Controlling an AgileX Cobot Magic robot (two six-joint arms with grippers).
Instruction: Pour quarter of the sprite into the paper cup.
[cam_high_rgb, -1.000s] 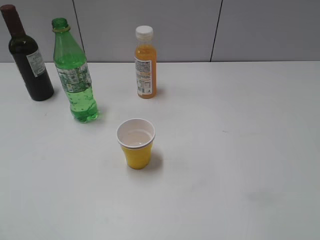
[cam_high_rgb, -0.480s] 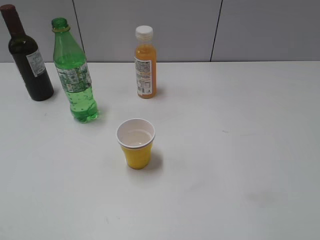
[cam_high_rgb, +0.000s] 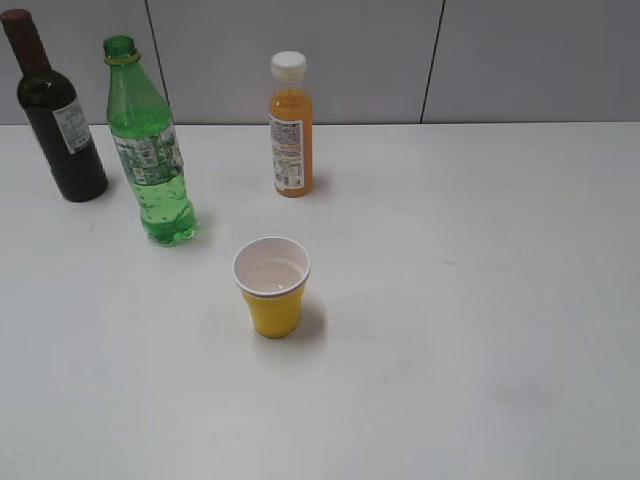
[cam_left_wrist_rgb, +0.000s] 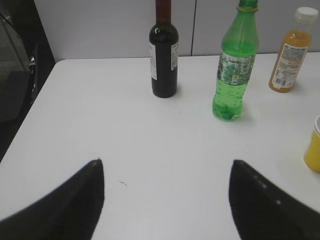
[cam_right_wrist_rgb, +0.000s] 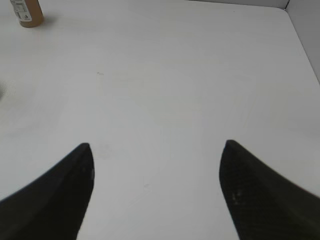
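From my station I judged that the task was at its very beginning — nothing was grasped and nothing poured. The sprite (cam_high_rgb: 150, 150) stood upright on the white table (cam_high_rgb: 480, 300), at the back left in the exterior view, between the dark wine bottle (cam_high_rgb: 55, 115) and the orange juice bottle (cam_high_rgb: 290, 125), with no cap visible on its green neck. The liquid reached about half of its height. The paper cup (cam_high_rgb: 272, 285) stood upright in front, nearer to me, apart from all three bottles. Its white inside looked empty, though I could not exclude a little clear liquid at the bottom.

The left gripper (cam_left_wrist_rgb: 167, 195) was wide open and held nothing; in its wrist view the sprite (cam_left_wrist_rgb: 232, 65) was well ahead, a little to the right. The right gripper (cam_right_wrist_rgb: 156, 185) was also spread open over bare table, with only the base of the orange juice bottle (cam_right_wrist_rgb: 26, 12) at the far corner. Neither arm appeared in the exterior view.

All steps were left, in my judgement: reach the bottle, grip it, carry it over the cup, tilt and stop at a quarter.

About writing — every bottle carried a printed label, but the text was too small and blurred, so I could read no brand name.
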